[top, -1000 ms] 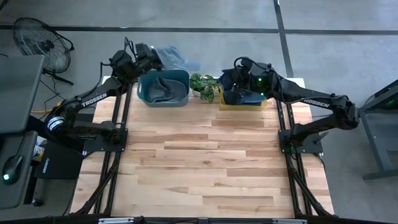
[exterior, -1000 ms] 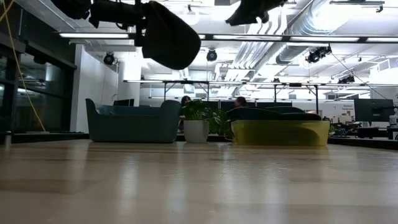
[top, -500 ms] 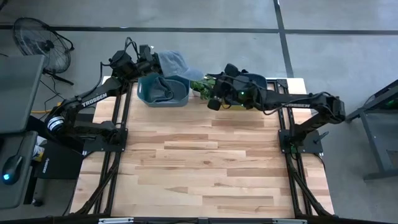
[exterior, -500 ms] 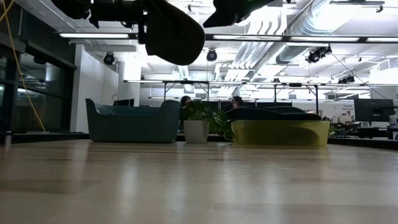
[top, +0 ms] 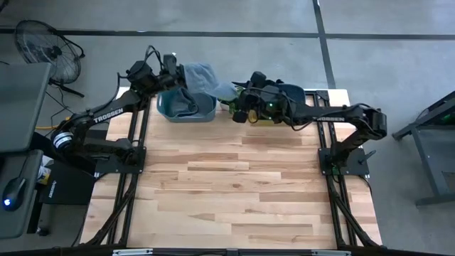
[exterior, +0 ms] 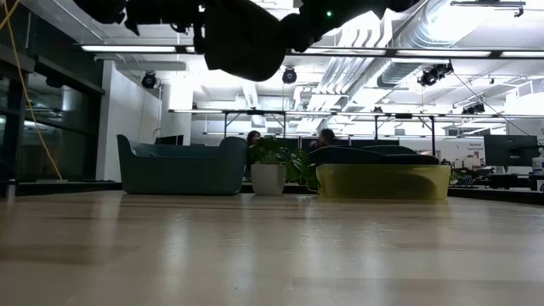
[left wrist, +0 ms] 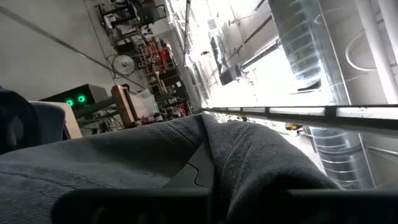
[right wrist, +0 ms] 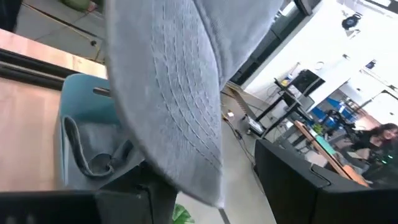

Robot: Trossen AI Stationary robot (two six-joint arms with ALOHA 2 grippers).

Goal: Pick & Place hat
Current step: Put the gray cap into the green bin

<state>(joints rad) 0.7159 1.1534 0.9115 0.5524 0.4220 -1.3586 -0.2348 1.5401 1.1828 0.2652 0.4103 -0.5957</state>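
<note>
Clamped jaws on the left gripper (top: 173, 69) are holding a grey hat (top: 205, 77) up in the air, over the far edge of the table (top: 234, 185) and high above the blue bin (top: 186, 105). Over on the right, the right gripper (top: 240, 114) is reaching across the little plant (exterior: 272, 161) toward the hat's brim, and its jaws are part open. Another hat is sitting in the yellow bin (exterior: 382, 181) on the far right.
</note>
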